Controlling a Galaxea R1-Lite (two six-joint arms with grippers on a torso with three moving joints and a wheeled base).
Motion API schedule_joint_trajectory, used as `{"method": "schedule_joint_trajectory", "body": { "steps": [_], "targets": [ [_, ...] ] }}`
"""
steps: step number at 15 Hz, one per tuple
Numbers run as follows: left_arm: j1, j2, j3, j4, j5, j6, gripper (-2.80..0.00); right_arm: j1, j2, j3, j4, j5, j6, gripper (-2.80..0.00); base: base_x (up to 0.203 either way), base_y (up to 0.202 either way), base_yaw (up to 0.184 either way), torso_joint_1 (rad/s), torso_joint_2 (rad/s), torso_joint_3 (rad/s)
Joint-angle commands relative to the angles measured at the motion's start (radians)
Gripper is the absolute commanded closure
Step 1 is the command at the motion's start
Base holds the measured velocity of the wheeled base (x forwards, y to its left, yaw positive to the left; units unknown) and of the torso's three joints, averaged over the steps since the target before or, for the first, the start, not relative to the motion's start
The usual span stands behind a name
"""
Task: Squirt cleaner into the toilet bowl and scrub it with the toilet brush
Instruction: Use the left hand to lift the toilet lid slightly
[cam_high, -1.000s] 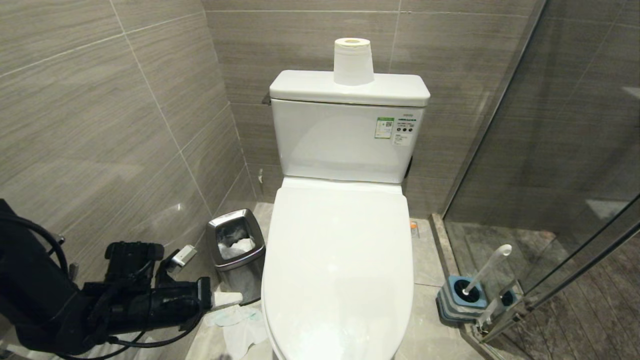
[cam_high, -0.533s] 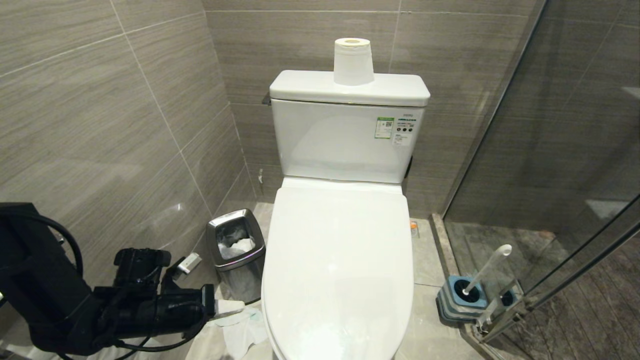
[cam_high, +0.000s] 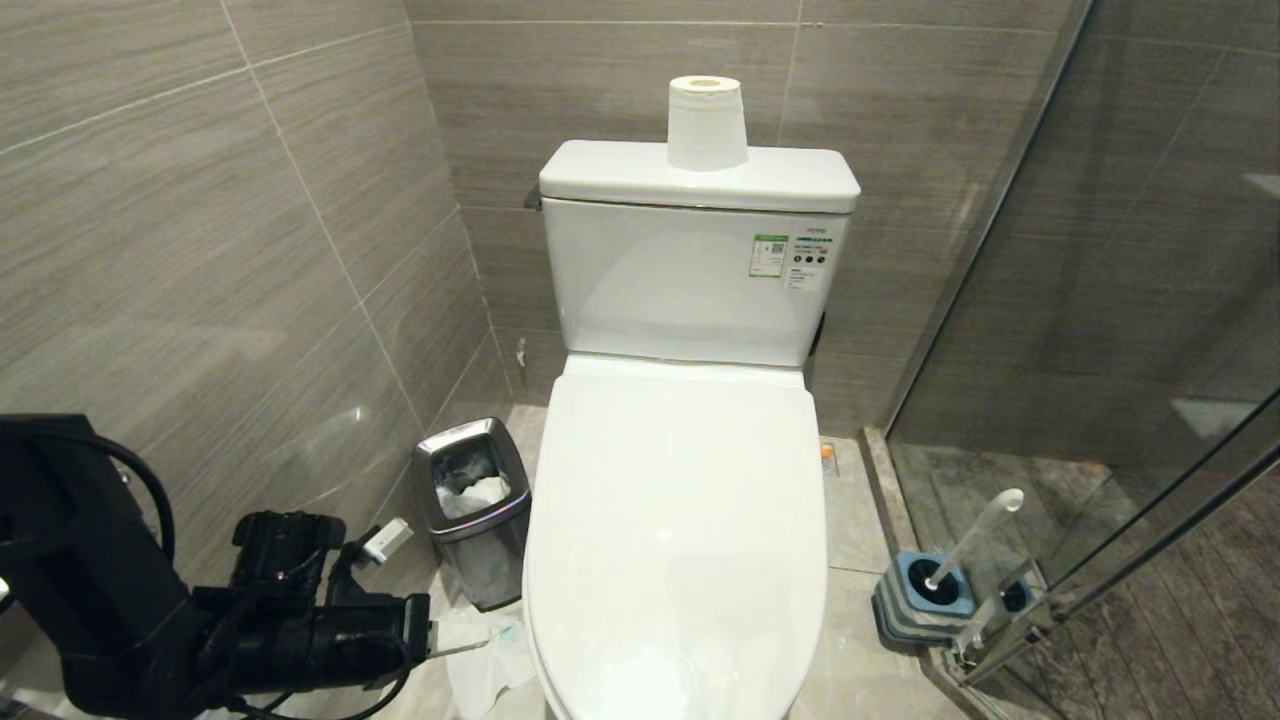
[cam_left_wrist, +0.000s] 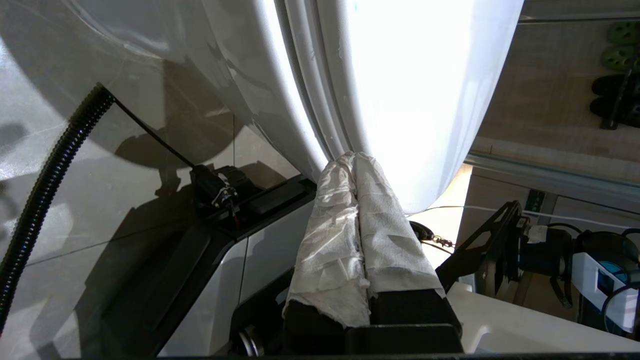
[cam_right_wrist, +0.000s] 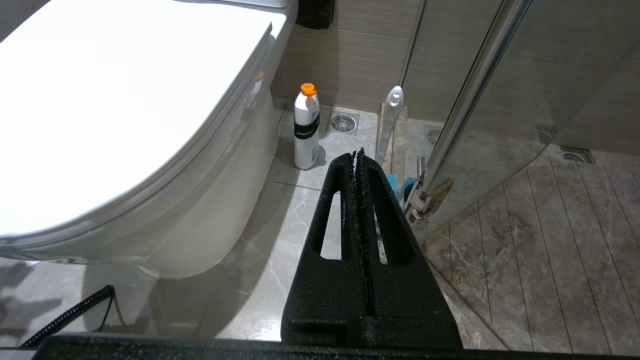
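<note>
The toilet bowl (cam_high: 680, 520) stands in the middle with its white lid down, so the basin is hidden. My left gripper (cam_high: 478, 646) is low at the toilet's left side. Its fingers (cam_left_wrist: 385, 235) are wrapped in white paper and shut, and the tips (cam_left_wrist: 352, 157) rest at the seam under the lid's edge (cam_left_wrist: 320, 125). The cleaner (cam_right_wrist: 306, 127), white with an orange cap, stands on the floor beside the toilet's right side. The toilet brush (cam_high: 975, 535) leans in its blue-and-grey holder (cam_high: 925, 600). My right gripper (cam_right_wrist: 357, 155) hangs shut and empty, pointing at the brush handle (cam_right_wrist: 390, 120).
A small steel bin (cam_high: 472, 510) stands against the left wall close to my left arm. Crumpled tissue (cam_high: 490, 665) lies on the floor under the gripper. A paper roll (cam_high: 707, 122) sits on the tank. A glass shower door (cam_high: 1150, 560) closes off the right side.
My left gripper has sunk lower beside the toilet and edged toward its front rim. The right arm and everything else have stayed still.
</note>
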Motion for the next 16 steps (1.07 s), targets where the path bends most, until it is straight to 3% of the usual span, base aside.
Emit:
{"method": "schedule_joint_trajectory", "body": {
  "steps": [1, 4, 8, 16],
  "targets": [
    [0.014, -0.019, 0.006, -0.008, -0.008, -0.005, 0.0, 0.0, -0.001, 0.002, 0.0, 0.0, 0.0, 0.0, 0.0, 0.0, 0.0, 0.0, 0.0, 0.0],
    [0.033, -0.026, 0.005, -0.01, -0.09, -0.005, 0.0, 0.0, 0.0, 0.002, 0.0, 0.0, 0.0, 0.0, 0.0, 0.0, 0.0, 0.0, 0.0, 0.0],
    [0.056, -0.013, -0.026, -0.01, -0.112, -0.007, 0.0, 0.0, 0.0, 0.002, 0.0, 0.0, 0.0, 0.0, 0.0, 0.0, 0.0, 0.0, 0.0, 0.0],
    [0.095, -0.019, -0.04, -0.016, -0.254, -0.023, 0.0, 0.0, 0.0, 0.002, 0.0, 0.0, 0.0, 0.0, 0.0, 0.0, 0.0, 0.0, 0.0, 0.0]
  ]
}}
